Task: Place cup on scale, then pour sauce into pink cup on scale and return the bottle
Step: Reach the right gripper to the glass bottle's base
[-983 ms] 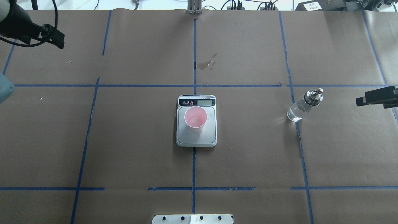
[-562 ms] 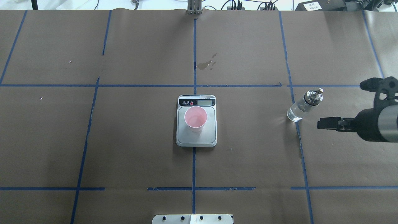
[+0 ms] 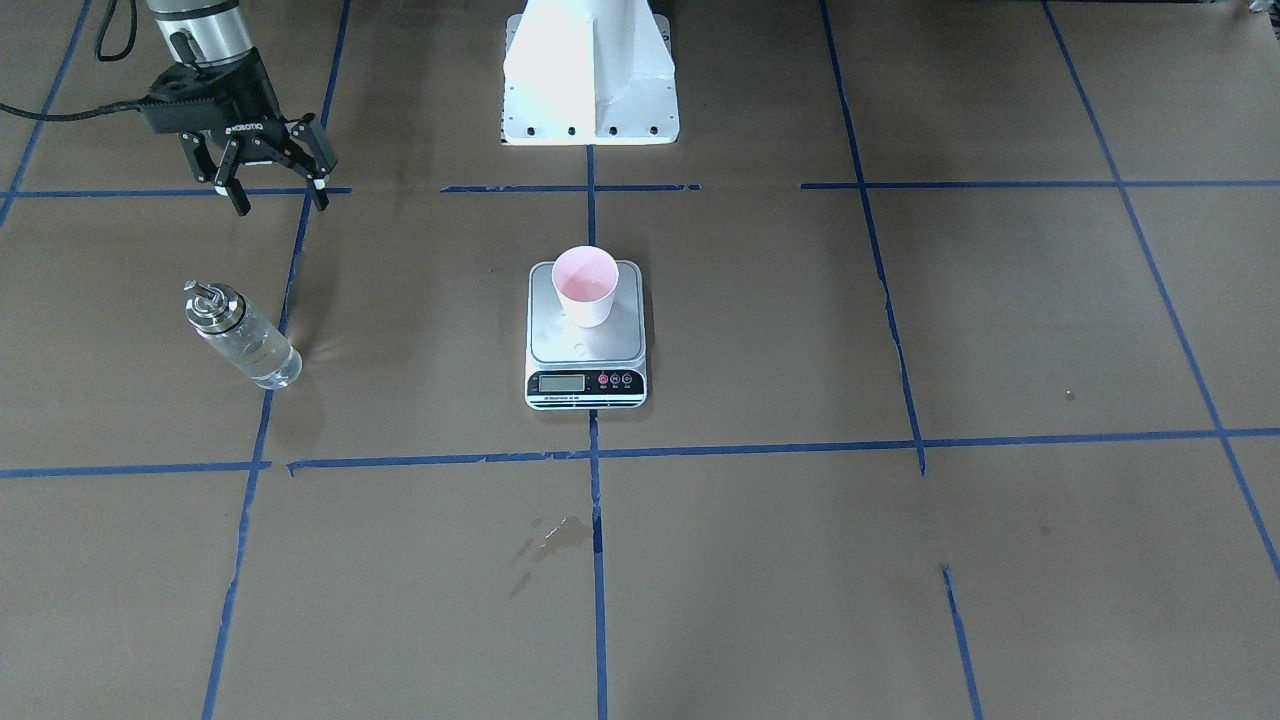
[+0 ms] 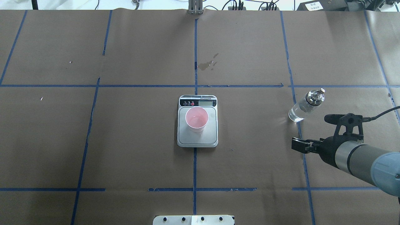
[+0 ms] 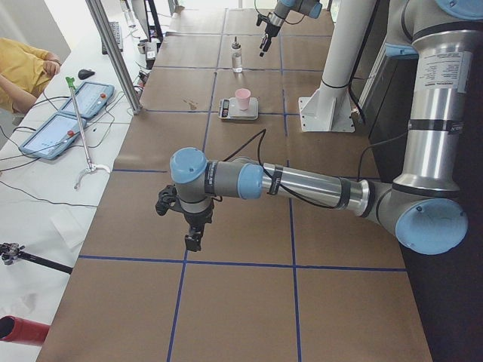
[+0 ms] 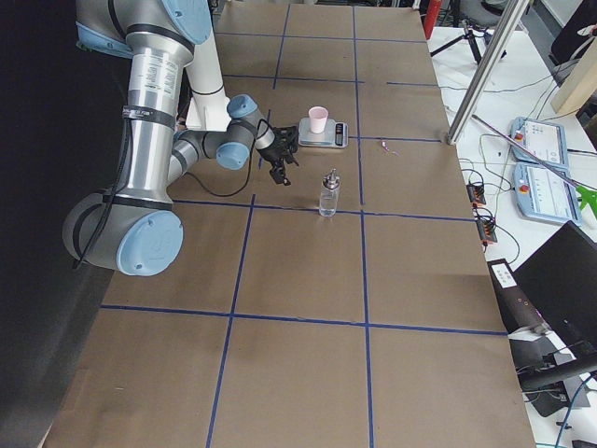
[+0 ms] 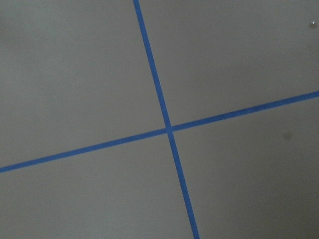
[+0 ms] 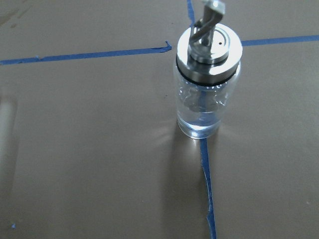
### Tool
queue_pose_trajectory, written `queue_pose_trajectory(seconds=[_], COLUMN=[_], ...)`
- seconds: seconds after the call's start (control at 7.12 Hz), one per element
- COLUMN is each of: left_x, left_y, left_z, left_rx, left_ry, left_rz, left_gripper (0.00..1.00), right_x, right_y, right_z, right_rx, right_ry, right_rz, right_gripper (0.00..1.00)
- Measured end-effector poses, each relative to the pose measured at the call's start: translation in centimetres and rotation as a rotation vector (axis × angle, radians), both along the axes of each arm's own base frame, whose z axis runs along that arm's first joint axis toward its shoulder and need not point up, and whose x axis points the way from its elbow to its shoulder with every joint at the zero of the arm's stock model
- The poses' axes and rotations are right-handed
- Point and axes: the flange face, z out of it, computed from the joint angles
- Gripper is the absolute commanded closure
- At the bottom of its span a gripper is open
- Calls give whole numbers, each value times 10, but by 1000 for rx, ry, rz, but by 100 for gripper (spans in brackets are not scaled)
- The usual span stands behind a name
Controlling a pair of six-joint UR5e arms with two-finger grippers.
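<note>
Right fingers (image 3: pixel 318 186) apart near cylindrical glass bottle (image 3: pixel 243 338)

Only word I'm actually reading is ROBOTIQ, on the right gripper (image 3: pixel 281 205) body; print on the scale (image 3: pixel 590 347) is looking too tiny.

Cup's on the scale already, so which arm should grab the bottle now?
The right: the right gripper hangs open close to the bottle, while the left gripper is far off over bare paper.
</note>
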Motion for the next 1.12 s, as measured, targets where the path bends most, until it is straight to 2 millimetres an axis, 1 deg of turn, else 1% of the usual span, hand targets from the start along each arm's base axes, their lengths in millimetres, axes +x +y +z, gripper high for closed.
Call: queue_pose_trajectory(seconds=[0.14, 0.28, 0.56, 0.7, 0.84, 1.12], left_x=[1, 1, 2, 2, 2, 1], left_y=[6, 8, 10, 12, 14, 14], left_z=[6, 7, 9, 10, 11, 11], left_rx=[-8, -10, -11, -12, -14, -14], left_ry=[19, 26, 33, 35, 35, 35], left_rz=[-4, -5, -4, -4, -3, -4], left_gripper=[0, 0, 0, 0, 0, 0], right_x=[-5, -11, -28, -32, -34, -37], right_y=[-4, -9, -15, -19, -22, -27], right_z=[12, 29, 83, 100, 105, 102], right_rx=[37, 74, 179, 226, 259, 303], right_ry=[2, 23, 23, 17, 16, 24], right_rz=[35, 81, 182, 229, 263, 295], right_gripper=[0, 0, 0, 0, 0, 0])
